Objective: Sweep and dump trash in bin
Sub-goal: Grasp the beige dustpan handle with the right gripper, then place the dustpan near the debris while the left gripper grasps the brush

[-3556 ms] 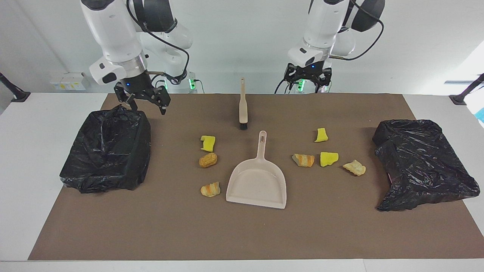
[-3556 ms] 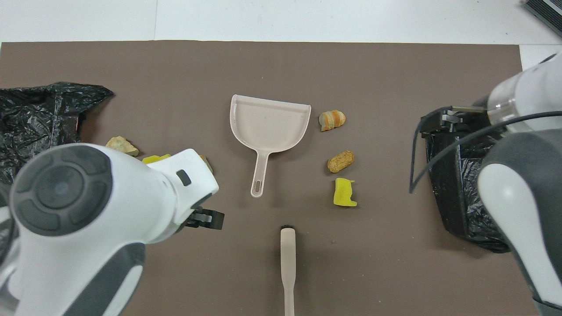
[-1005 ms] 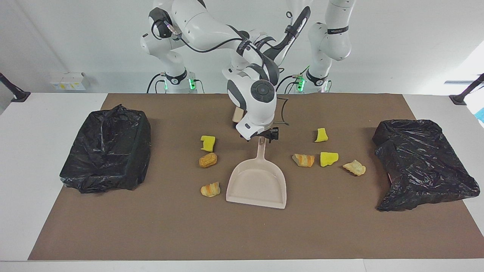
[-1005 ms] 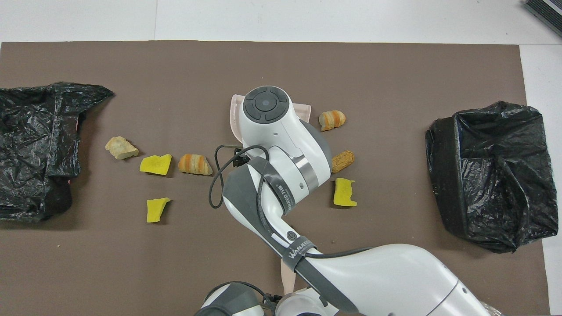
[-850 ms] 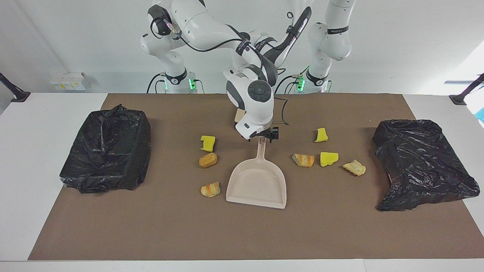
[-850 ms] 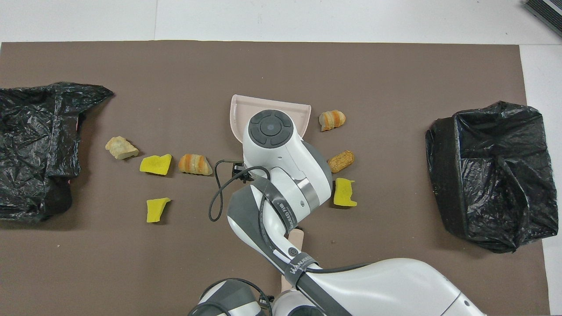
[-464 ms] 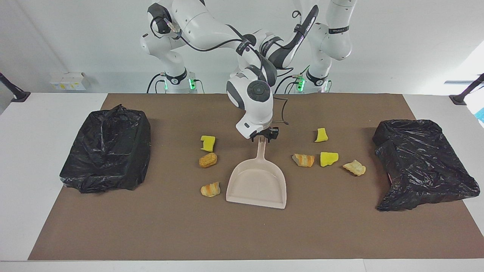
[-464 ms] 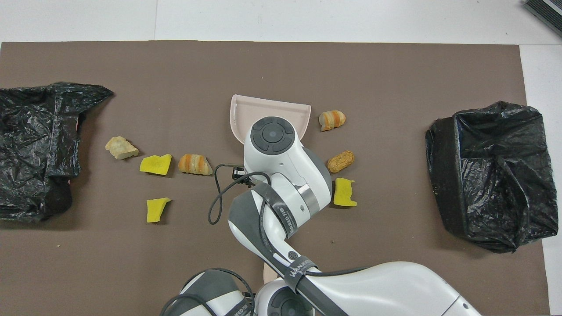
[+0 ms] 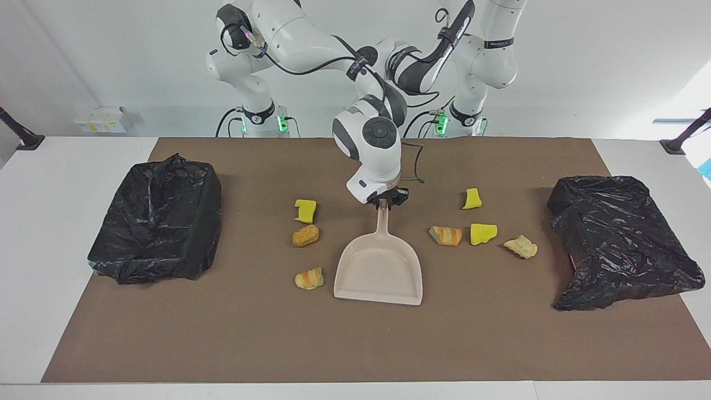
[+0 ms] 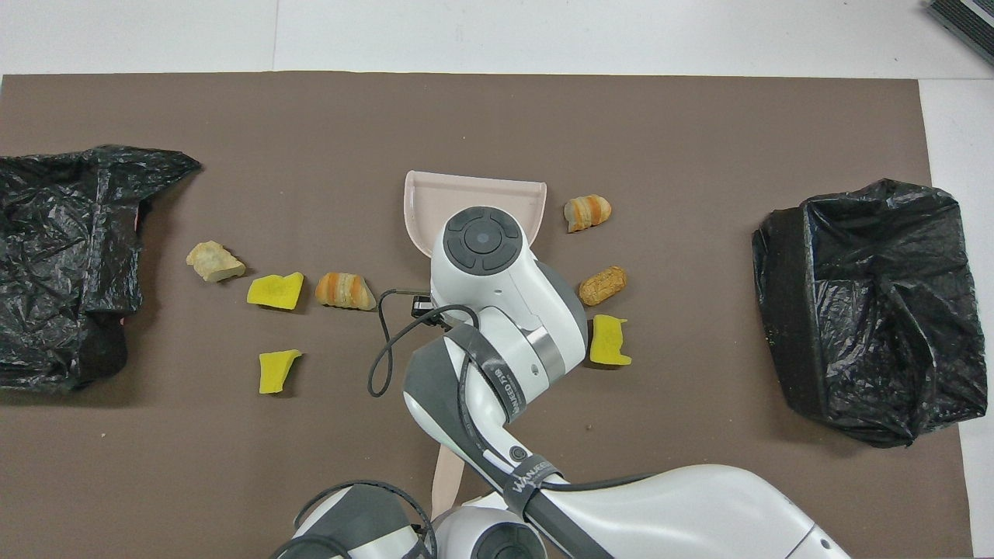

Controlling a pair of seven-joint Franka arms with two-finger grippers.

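The beige dustpan lies mid-mat, its handle pointing toward the robots. My right gripper is shut on the handle's end; from overhead its wrist covers the handle and part of the dustpan. Several pieces of trash lie on the mat. A yellow chunk, a brown lump and a striped lump are on the right arm's side of the pan. More trash lies on the left arm's side. The brush handle shows tilted beside my left arm; the left gripper itself is hidden.
A black bag-lined bin stands at the right arm's end of the brown mat. A second black-bagged bin stands at the left arm's end. Both arms cross over the mat's edge nearest the robots.
The right gripper closed on the dustpan handle and the pan shifted slightly. The brush handle swung toward the left arm's side as the left arm moved in.
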